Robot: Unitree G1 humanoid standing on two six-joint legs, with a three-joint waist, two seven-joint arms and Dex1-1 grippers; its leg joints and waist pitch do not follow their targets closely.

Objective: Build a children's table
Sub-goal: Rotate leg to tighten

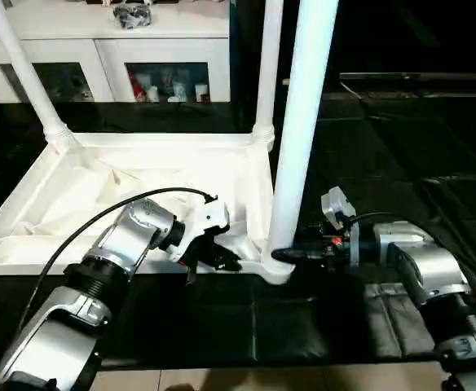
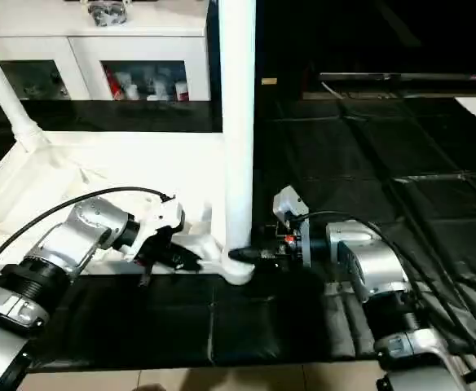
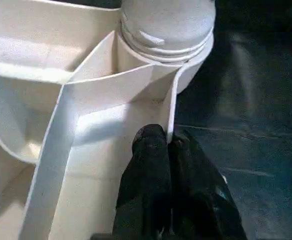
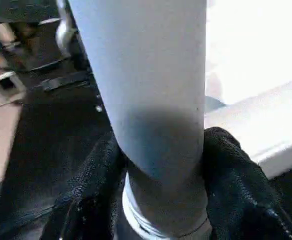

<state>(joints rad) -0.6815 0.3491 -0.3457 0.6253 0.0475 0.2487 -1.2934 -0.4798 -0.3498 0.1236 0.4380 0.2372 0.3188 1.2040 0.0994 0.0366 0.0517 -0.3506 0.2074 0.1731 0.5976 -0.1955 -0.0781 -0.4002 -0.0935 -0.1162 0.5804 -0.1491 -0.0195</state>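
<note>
The white tabletop (image 1: pixel 140 195) lies upside down on the black padded surface (image 1: pixel 401 163), ribbed underside up, and three legs stand upright in its corner sockets. Here's the near leg (image 1: pixel 303 122), rising tall out of the near corner socket on the robot's right. The right tool (image 1: pixel 291 254) comes in level from the right and has its two black fingers (image 4: pixel 93 200) wrapped around the base of that leg, one on either side, pressed against it just above the threaded collar. Over on the left, the left tool (image 1: pixel 213 259) is closed tight on the thin rim wall of the tabletop, right beside that same socket. Two more legs (image 1: pixel 268 65) stand in the far corners, with a white cabinet (image 1: pixel 165 57) behind.
</note>
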